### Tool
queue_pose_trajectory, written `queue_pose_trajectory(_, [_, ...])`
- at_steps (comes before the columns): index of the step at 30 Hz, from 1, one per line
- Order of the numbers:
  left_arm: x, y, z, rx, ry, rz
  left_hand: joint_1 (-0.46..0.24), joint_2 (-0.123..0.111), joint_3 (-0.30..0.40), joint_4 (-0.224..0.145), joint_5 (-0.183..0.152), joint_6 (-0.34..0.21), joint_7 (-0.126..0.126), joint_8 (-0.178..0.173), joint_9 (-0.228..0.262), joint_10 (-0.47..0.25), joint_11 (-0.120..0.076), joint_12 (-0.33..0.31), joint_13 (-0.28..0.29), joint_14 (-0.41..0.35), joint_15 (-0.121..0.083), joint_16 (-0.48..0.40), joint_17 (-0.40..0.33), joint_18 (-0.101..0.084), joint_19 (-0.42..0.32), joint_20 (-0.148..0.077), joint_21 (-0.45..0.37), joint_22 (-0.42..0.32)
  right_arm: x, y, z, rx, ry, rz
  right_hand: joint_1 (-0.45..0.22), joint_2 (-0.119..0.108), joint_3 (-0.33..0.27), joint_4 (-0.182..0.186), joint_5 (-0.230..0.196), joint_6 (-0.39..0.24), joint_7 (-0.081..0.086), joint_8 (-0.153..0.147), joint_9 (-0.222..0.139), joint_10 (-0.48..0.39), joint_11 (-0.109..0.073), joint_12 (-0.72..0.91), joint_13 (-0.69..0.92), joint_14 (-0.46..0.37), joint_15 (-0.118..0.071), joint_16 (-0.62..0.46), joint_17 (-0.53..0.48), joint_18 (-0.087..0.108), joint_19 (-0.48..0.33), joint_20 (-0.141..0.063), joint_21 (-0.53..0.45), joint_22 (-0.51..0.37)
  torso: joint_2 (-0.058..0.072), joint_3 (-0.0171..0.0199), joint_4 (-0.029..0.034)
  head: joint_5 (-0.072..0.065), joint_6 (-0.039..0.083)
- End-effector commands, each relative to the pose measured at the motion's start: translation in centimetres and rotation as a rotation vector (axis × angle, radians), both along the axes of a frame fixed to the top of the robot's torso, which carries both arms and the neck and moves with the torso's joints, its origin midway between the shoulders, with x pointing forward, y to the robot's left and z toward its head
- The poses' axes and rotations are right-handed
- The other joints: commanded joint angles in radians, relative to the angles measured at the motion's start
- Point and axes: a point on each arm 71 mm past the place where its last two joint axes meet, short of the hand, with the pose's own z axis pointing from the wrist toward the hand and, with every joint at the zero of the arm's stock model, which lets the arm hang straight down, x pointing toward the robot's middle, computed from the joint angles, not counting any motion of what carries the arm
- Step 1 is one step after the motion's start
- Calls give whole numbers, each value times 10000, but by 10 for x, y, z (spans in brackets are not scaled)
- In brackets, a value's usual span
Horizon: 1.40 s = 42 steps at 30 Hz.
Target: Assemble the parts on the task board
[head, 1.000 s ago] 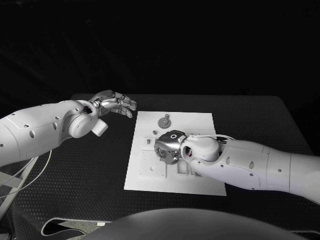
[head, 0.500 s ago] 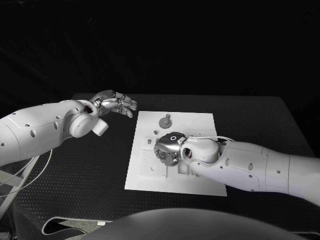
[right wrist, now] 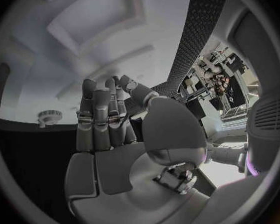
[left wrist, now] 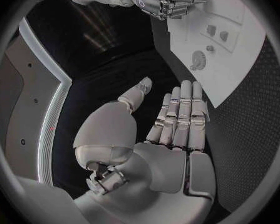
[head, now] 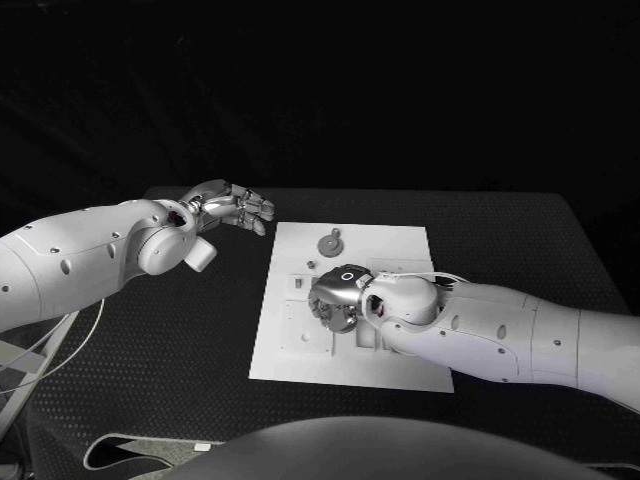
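Right hand low over the board, and its own bulk hides the work

The right hand's fingers [right wrist: 105, 115] are curled in toward the thumb, grasping nothing I can see, the right hand [head: 338, 296] low over the middle of the task board [head: 392, 250]. A round toothed part [head: 329, 242] lies near the board's far edge. From here a blind press could knock pieces askew or shove the board across the desk [head: 522, 230]. The left hand [head: 231, 208], released and flat, hovers off the board's far-left corner, too far to steady it.

white task board [head: 299, 345] on a black table [head: 536, 250]; silver left hand [head: 231, 208].
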Motion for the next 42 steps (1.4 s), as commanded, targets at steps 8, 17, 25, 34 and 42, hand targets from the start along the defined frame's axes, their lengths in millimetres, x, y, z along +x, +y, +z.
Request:
queue_pose_trajectory(8, [0,-1,1,-40,-12,-113,-89,14,-37,6,-56,-68,328,61,-18,-73,26,30,-20,43,1,-66,25,182,51,-21,4,-24,0,-5,-5,117,370,-191,-774,-858,-127,100,26,-1251,287,-725,-309,-1472,535,-502,-382,-380,562,9,19,98,-234,108,-11,210,0,15,-7,-16,2])
queue_pose_trajectory(17, [0,-1,1,-40,-8,-116,-99,6,-41,6,-55,-83,332,57,-22,-87,31,23,-25,34,5,-84,35,180,41,-19,0,-33,5,-17,-1,571,84,-677,-1003,-1148,-15,218,30,-1702,396,-929,-406,-1884,675,-465,-492,-636,700,115,56,104,-393,174,26,241,-1,16,-4,0,2])
queue_pose_trajectory(25, [1,1,1,-30,-21,-83,-104,6,-43,8,-56,-88,334,56,-23,-89,32,23,-27,32,6,-90,40,179,39,-18,0,-37,10,-31,19,2123,-501,-1372,-961,-1127,125,274,31,-1645,528,-849,-378,-1775,640,-380,-460,-517,666,293,77,135,-267,140,199,249,-8,22,-22,-16,2])
queue_pose_trajectory(34, [1,0,1,-34,-5,-110,-109,7,-45,10,-56,-90,335,57,-24,-89,33,24,-27,33,7,-94,45,179,38,-18,0,-39,43,-51,72,3836,-1147,-2382,-928,-889,170,191,31,-1337,558,-638,-295,-1134,399,-101,-261,-245,433,421,26,135,-68,25,406,238,-13,37,-52,-114,2])
queue_pose_trajectory(42, [1,5,1,11,-10,-10,-112,3,-47,8,-56,-91,335,59,-24,-88,32,25,-28,35,6,-98,51,179,37,-19,1,-42,72,-98,105,3240,-1256,-3118,-1073,-1101,116,211,31,-1371,568,-638,-297,-913,309,-30,-117,-258,347,384,-38,135,-112,31,432,225,-9,33,-66,-144,2])
